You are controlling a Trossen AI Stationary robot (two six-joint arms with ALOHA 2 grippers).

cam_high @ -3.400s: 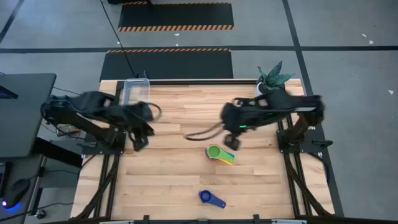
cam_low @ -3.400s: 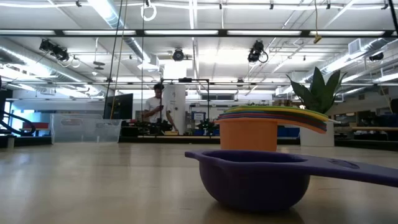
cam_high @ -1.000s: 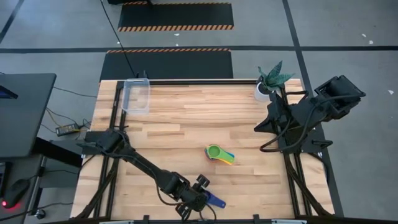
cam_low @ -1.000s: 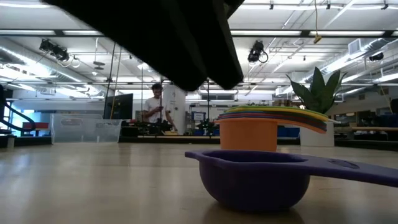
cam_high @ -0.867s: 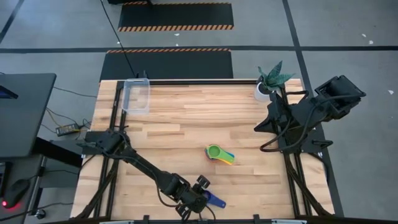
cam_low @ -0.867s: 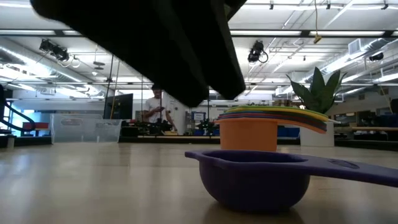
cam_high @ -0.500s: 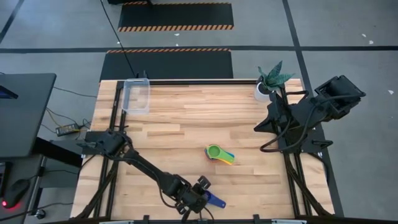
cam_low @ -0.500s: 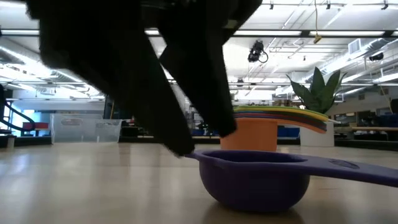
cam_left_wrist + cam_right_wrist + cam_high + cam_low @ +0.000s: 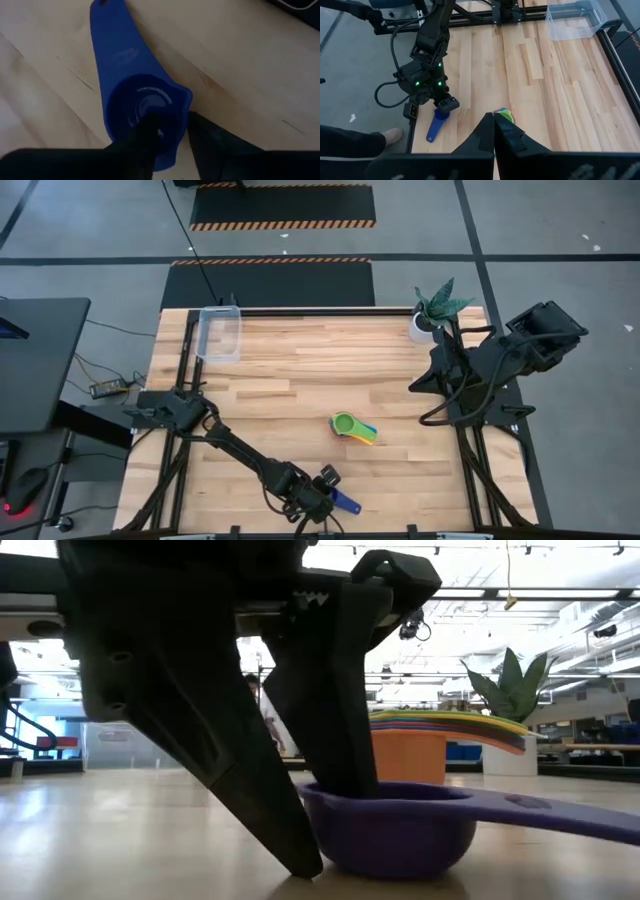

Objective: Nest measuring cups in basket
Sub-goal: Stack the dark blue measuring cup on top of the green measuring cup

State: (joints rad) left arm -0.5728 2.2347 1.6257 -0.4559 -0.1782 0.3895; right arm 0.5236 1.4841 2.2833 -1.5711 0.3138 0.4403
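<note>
Left gripper [image 9: 328, 492] was low at the bottom centre of the high view, down at the bench [image 9: 300, 370], on the bowl of the blue measuring cup [image 9: 344, 502]. In the left wrist view one finger [image 9: 145, 135] sat inside the bowl of that cup [image 9: 135, 100] and the other lay outside its rim; the low view showed the same, jaws straddling the cup wall [image 9: 400, 830], part open, with the cup resting on the bench. Whether the wall was actually pinched could not be told.

Stack of nested measuring cups [image 9: 354, 427], green uppermost, stood at centre of the high view, well apart from the blue cup.

Basket [image 9: 219, 333] sat at the upper left corner of the bench, far from both.

Right gripper [image 9: 493, 131] was drawn back at the right edge of the bench near the potted plant [image 9: 436, 308], jaws closed on nothing.
</note>
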